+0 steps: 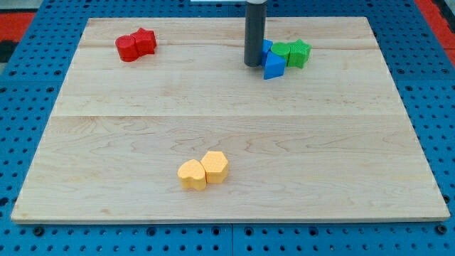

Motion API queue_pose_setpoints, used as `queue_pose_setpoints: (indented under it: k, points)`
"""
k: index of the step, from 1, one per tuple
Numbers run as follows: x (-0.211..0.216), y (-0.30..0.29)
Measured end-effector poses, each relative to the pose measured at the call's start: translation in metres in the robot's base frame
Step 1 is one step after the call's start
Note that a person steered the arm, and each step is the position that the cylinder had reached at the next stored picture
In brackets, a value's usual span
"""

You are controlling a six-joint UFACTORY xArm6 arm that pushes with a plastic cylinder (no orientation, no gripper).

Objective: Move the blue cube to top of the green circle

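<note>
My tip (254, 65) stands on the wooden board (227, 121) near the view's top, right of centre. The blue cube (266, 50) is just to the right of the rod, touching it or nearly so, and partly hidden by it. The green circle (283, 51) sits directly to the right of the blue cube, against it. A blue triangular block (274, 67) lies just below the cube, to the right of my tip. A green star-shaped block (300, 53) touches the right side of the green circle.
Two red blocks (135, 45) sit together at the top left. Two yellow blocks (203, 171) sit together near the bottom, left of centre. A blue pegboard (28, 107) surrounds the board.
</note>
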State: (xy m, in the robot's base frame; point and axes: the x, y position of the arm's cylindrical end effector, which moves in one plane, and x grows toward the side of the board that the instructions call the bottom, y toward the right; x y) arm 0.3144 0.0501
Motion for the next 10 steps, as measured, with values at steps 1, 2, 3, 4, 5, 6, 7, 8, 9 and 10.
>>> queue_pose_setpoints:
  k: [1, 2, 3, 4, 5, 6, 7, 8, 9, 10]
  points:
    - [-0.014, 0.008]
    - [-0.03, 0.003]
    - [-0.047, -0.003]
    - [-0.068, -0.008]
    - [-0.085, -0.041]
    - [-0.098, -0.036]
    - [-0.103, 0.002]
    - [-0.105, 0.013]
    - [-0.105, 0.02]
    - [-0.103, 0.029]
